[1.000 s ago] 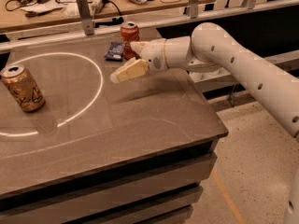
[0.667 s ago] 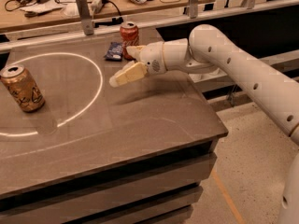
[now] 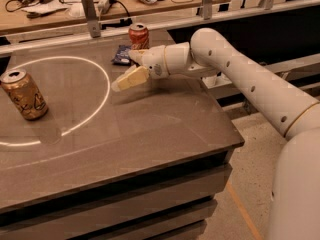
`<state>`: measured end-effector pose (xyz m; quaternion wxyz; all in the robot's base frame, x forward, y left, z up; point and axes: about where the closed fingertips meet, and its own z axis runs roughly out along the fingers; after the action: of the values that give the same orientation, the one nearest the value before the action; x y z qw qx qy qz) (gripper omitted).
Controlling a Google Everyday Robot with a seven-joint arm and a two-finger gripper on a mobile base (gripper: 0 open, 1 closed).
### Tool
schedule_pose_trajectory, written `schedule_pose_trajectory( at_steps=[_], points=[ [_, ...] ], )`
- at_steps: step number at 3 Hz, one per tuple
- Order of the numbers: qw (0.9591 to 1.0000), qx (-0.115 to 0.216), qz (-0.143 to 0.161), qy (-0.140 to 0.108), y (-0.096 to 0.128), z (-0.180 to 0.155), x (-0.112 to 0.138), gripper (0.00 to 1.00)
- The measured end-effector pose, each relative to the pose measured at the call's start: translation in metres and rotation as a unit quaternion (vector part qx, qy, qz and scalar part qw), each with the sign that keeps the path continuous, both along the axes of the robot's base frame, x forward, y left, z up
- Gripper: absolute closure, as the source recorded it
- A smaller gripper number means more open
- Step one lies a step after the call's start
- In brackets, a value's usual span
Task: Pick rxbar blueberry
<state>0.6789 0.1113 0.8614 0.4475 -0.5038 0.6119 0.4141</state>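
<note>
Over table (image 3: 150, 134), arm (image 3: 240, 69) extended low; gripper (image 3: 125, 70) spread, just beside rxbar blueberry (image 3: 121, 55).

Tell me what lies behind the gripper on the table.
The gripper hangs over the table's far side. Behind it the rxbar blueberry lies flat, the red can upright just beyond. The gripper hides the bar's right edge, so whether bar and can touch cannot be seen.
</note>
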Motion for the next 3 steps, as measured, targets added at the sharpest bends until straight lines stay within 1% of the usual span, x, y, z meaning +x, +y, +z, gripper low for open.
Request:
schedule_pose_trajectory(
  at_steps=[1, 3],
  points=[
    [1.0000, -0.004, 0.001, 0.004, 0.006, -0.003, 0.002, 0.00],
    [0.9998, -0.006, -0.016, 0.005, 0.013, -0.004, 0.012, 0.00]
  ],
)
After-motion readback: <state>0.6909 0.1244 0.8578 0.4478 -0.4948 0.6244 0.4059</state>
